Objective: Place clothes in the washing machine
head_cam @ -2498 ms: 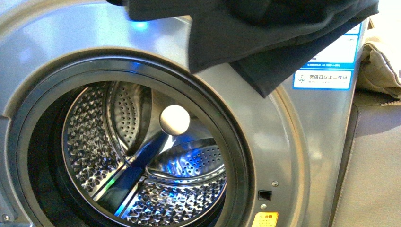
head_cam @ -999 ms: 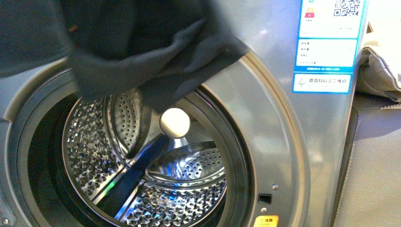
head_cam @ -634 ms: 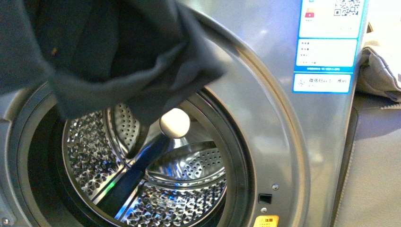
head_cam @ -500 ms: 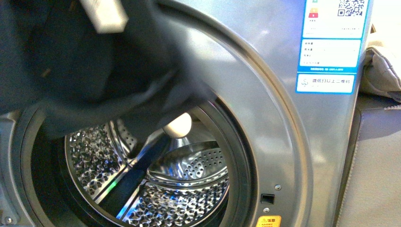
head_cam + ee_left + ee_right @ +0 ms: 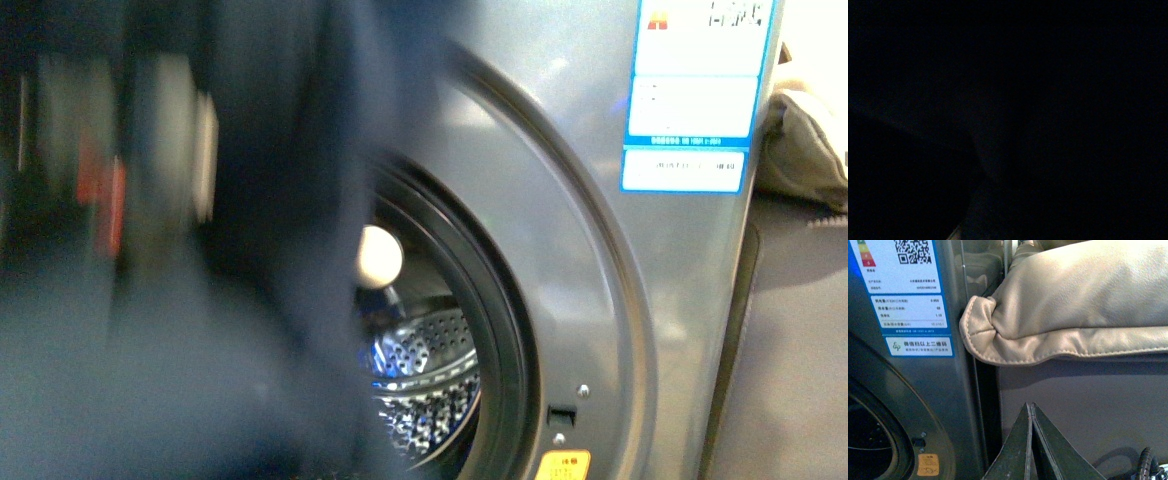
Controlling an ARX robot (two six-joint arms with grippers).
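Observation:
The clothes (image 5: 270, 250), a dark limp garment, hang blurred across the left half of the front view and cover most of the washing machine's (image 5: 590, 300) porthole. Only the right part of the dark rim and a slice of the perforated steel drum (image 5: 425, 360) show. My left arm (image 5: 160, 170) appears as a blurred pale and red shape among the fabric; its gripper is shut on the clothes, with the jaws hidden. The left wrist view is dark. My right gripper (image 5: 1030, 406) is shut on nothing, beside the washing machine's (image 5: 903, 385) front, away from the clothes.
A blue-and-white label (image 5: 695, 95) sits high on the machine's front and a yellow sticker (image 5: 560, 465) low by the rim. A beige cloth (image 5: 805, 140) lies to the right of the machine; the right wrist view shows it as a padded edge (image 5: 1088, 305) above a grey panel.
The clothes have swung from the upper right down and left across the porthole, now hiding most of the drum. The left arm has come into view, blurred by motion.

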